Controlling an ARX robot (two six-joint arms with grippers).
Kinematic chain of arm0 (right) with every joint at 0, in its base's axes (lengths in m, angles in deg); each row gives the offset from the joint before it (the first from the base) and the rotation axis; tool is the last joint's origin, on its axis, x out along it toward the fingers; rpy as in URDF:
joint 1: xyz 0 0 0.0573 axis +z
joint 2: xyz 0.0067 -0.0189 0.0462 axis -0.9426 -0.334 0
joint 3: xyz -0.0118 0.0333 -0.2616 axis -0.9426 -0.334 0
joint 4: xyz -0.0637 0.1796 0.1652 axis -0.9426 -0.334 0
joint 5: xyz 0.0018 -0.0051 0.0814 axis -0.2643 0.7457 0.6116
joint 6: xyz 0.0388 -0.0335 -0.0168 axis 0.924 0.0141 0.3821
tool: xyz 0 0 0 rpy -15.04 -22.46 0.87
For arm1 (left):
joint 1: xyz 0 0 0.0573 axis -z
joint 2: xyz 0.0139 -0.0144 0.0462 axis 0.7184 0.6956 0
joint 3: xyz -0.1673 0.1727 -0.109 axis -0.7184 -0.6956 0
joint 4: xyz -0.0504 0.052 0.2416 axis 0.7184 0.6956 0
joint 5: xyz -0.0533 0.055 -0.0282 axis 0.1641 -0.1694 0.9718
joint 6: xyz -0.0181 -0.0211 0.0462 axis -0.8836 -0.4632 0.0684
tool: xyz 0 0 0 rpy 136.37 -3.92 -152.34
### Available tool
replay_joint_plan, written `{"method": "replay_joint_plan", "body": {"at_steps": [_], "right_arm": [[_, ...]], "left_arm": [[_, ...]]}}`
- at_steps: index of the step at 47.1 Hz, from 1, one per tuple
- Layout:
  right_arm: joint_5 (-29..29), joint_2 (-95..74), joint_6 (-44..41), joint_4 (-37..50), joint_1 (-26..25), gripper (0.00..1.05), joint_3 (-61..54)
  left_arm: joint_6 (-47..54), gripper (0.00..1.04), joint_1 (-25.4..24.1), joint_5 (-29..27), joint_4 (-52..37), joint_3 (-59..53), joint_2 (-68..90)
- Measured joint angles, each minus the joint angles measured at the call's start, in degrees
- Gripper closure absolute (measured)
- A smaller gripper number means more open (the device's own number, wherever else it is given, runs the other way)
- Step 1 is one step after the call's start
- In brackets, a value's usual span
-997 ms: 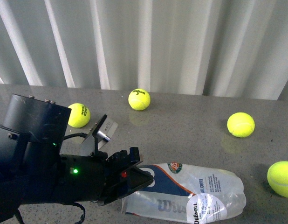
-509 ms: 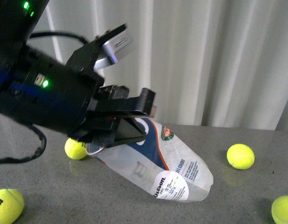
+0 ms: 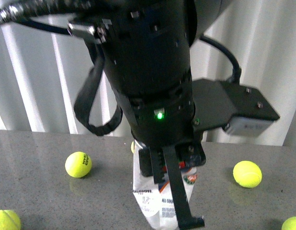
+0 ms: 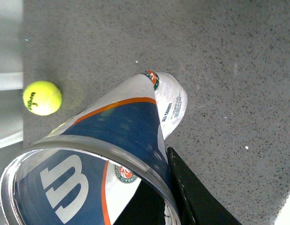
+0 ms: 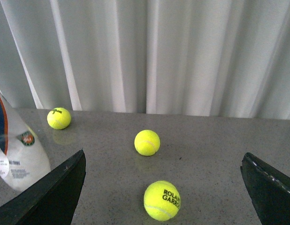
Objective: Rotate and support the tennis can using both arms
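Note:
The tennis can (image 3: 155, 201) is held tilted above the grey table, its base down and its navy-and-white label facing me. My left gripper (image 3: 169, 191) comes down from above and is shut on the can's rim, with one thin black finger (image 3: 179, 206) running down the outside wall. In the left wrist view the can's closed lid, marked "W", is close, with a finger (image 4: 192, 192) pressed against the can (image 4: 121, 122). My right gripper (image 5: 164, 154) is open and holds nothing. The can (image 5: 13, 150) shows at the edge of the right wrist view, outside the fingers.
Yellow-green tennis balls lie loose on the table (image 3: 42, 191): one at the left (image 3: 78, 164), one at the right (image 3: 247, 173), two at the front corners (image 3: 5, 223) (image 3: 294, 224). A ball (image 5: 162, 200) lies on the table beyond the right fingers. A white curtain (image 3: 38, 86) closes the back.
The left arm lifted and turned the can from lying flat, through a tilt, to a steeper one. The arm now fills the middle of the front view.

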Motion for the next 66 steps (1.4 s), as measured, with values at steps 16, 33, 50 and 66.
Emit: {"method": "replay_joint_plan", "body": {"at_steps": [16,33,50,66], "right_arm": [[0.0,0.0,0.0,0.0,0.0,0.07,0.0],[0.0,0.0,0.0,0.0,0.0,0.07,0.0],[0.0,0.0,0.0,0.0,0.0,0.07,0.0],[0.0,0.0,0.0,0.0,0.0,0.07,0.0]], "left_arm": [[3.7,1.01,0.4,0.7,0.5,0.0,5.6],[3.4,0.94,1.1,1.8,0.5,0.1,5.9],[1.2,0.33,0.9,4.9,3.1,2.7,5.8],[-0.4,0.07,-0.5,5.0,4.1,2.6,0.3]]}}
